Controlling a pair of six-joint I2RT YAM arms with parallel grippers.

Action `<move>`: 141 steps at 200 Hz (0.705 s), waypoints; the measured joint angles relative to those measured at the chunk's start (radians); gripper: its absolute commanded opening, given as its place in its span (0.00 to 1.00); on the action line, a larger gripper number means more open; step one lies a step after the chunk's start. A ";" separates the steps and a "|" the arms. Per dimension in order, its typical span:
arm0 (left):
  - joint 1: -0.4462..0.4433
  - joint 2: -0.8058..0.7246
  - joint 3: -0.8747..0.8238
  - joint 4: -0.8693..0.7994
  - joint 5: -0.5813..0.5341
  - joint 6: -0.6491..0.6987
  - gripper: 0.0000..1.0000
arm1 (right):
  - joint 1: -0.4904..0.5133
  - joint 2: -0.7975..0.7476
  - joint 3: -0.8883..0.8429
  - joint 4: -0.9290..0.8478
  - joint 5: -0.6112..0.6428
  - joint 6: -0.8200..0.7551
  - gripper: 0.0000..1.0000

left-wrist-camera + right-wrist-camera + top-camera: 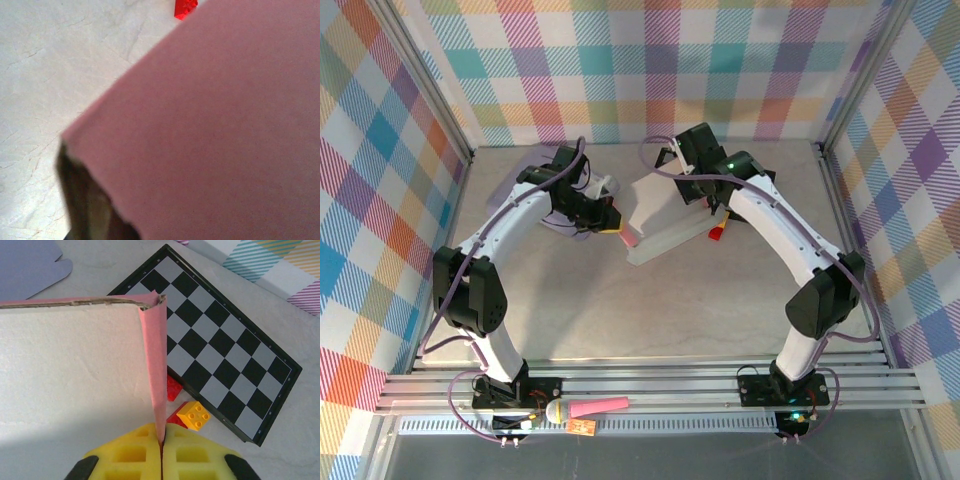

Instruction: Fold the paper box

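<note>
The right gripper (161,442) is pinching its yellow pads (132,455) closed on the upright pink flap (157,365) of the paper box (70,370), whose white inner face is spreading left of the fingers. The left gripper (608,220) is sitting closed too (the box's pink panel is hiding any hold). A sideways pull is likely risking a torn or slipping flap, and a rightward swing is risking a knock to the red brick (173,388) and yellow brick (194,415) just beside the pads.

bricks (194,415) and a chessboard (225,360) crowd my right pincer's (161,442) right side; the box panel (70,370) walls its left.
</note>
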 measured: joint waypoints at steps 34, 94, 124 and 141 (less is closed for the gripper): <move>-0.002 0.000 0.000 -0.001 -0.004 0.001 0.00 | 0.000 0.030 0.031 -0.028 0.008 0.003 0.12; -0.004 0.000 0.005 0.000 -0.008 0.001 0.00 | 0.003 0.092 0.101 -0.082 0.066 0.033 0.00; -0.010 0.000 0.023 0.003 -0.011 0.000 0.00 | 0.039 0.157 0.201 -0.150 0.195 0.085 0.00; -0.016 0.000 0.029 0.006 -0.015 -0.003 0.00 | 0.072 0.196 0.244 -0.196 0.301 0.130 0.00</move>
